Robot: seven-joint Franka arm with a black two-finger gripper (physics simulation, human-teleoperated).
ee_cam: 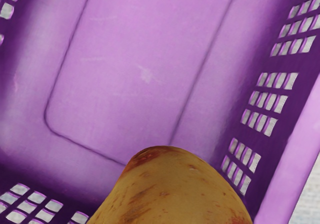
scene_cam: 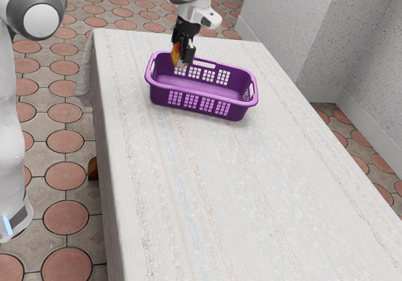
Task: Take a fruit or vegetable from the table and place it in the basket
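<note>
Exterior view, fingers [scene_cam: 188, 53]: pinching the fruit [scene_cam: 175, 56].
Fruit location: over the purple basket [scene_cam: 204, 95], near one end.
Handling: probably light, firm, smooth-skinned, bruisable.
Best hold: across the middle, gently.

In our gripper [scene_cam: 183, 54] we held a yellow-orange piece of produce [scene_cam: 175, 56] above the purple basket [scene_cam: 160, 95], toward its end at the exterior view's left. The basket stood upright near the far edge of our cloth-covered tabletop [scene_cam: 251, 199], between the two long edges.
</note>
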